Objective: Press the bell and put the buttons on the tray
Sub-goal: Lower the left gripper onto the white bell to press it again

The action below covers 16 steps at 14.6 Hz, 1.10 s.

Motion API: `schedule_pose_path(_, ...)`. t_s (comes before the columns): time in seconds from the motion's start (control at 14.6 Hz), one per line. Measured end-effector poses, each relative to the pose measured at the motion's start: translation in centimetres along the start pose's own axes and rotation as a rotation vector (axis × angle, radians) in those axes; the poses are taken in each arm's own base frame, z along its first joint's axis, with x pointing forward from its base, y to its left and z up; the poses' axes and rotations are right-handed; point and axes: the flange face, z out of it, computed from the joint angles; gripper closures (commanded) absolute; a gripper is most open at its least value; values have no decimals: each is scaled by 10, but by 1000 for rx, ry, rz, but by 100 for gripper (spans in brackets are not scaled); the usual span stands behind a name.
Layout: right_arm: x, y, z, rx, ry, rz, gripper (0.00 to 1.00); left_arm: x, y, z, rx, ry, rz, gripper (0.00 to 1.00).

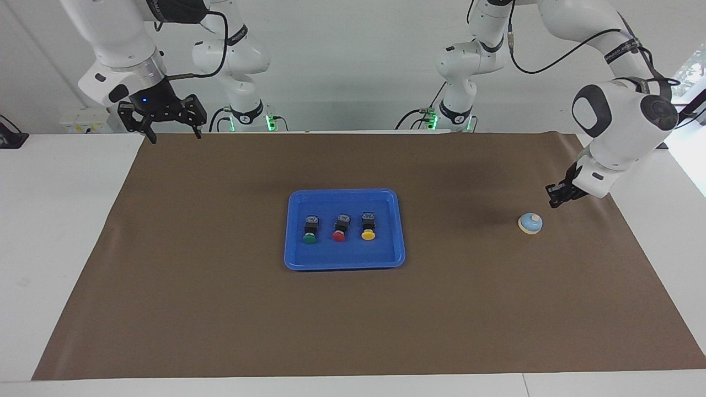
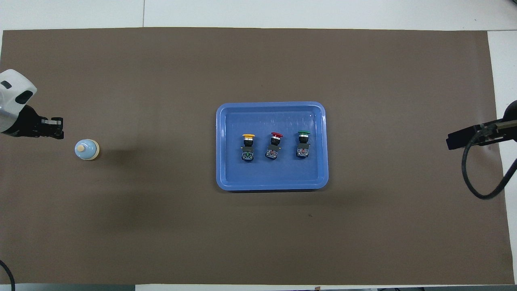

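Observation:
The light-blue bell [image 1: 530, 223] [image 2: 87, 149] stands on the brown mat toward the left arm's end of the table. My left gripper [image 1: 554, 201] [image 2: 60, 131] hangs shut just beside it, a little above the mat, and is not touching it. The blue tray [image 1: 345, 264] [image 2: 272, 185] lies at the middle of the mat. On it, in a row, lie the three buttons: yellow [image 1: 368, 226] [image 2: 248, 145], red [image 1: 340, 227] [image 2: 274, 144] and green [image 1: 310, 230] [image 2: 303, 143]. My right gripper [image 1: 174, 136] waits open and empty, raised over the mat's edge at the right arm's end.
The brown mat [image 1: 220, 309] covers most of the white table [image 1: 60, 248]. A black cable [image 2: 480, 190] loops from the right arm over the mat's edge.

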Motion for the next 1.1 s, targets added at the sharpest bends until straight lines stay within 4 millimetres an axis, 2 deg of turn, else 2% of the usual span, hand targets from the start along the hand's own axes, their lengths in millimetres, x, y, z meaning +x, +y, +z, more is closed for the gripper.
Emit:
schedule_pose_path(0.14,0,8,-1,1,1,15,0,-3,-3,23,1,20,-2,100)
schedule_pose_path(0.34,-2,24,-9,3,14,45,0,-9,-3,43,0,17,0,100)
schedule_pose_path(0.68,-4,22,-18,2,18,43,0,-19,-3,71,0,18,0,100)
schedule_pose_path(0.89,-5,22,-20,3,17,43,0,-23,-6,83,-1,21,-6,100)
schedule_pose_path(1.1,-5,22,-20,5,15,43,0,-21,-6,79,0,28,-4,100)
